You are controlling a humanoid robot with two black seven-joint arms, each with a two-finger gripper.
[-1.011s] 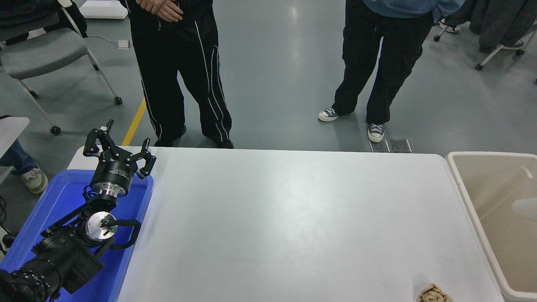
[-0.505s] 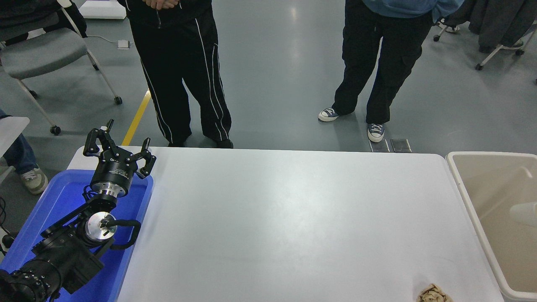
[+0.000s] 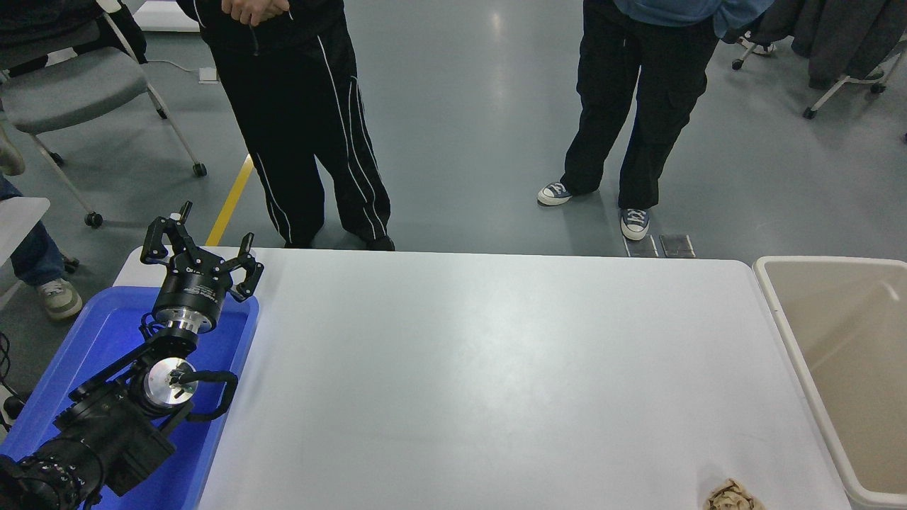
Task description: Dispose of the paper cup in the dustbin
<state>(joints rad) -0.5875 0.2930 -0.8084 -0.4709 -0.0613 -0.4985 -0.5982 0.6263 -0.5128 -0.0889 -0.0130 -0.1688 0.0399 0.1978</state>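
The beige dustbin (image 3: 778, 322) stands at the table's right end, its tan inside showing. The paper cup is out of view; the part of the bin's inside that I see holds nothing. My left gripper (image 3: 200, 249) is open and empty, parked over the far end of the blue bin at the table's left. My right arm and gripper are out of view.
A bright blue bin (image 3: 64, 386) sits under my left arm at the left edge. A small crumpled brown paper wad (image 3: 733, 496) lies at the table's front right. Two people stand beyond the far edge (image 3: 312, 127) (image 3: 638, 120). A grey chair (image 3: 71, 92) is at the far left.
A pale white shape seen inside the dustbin at the right edge moved right and has gone from view. The person at the far left shifted slightly. My left arm has not moved.
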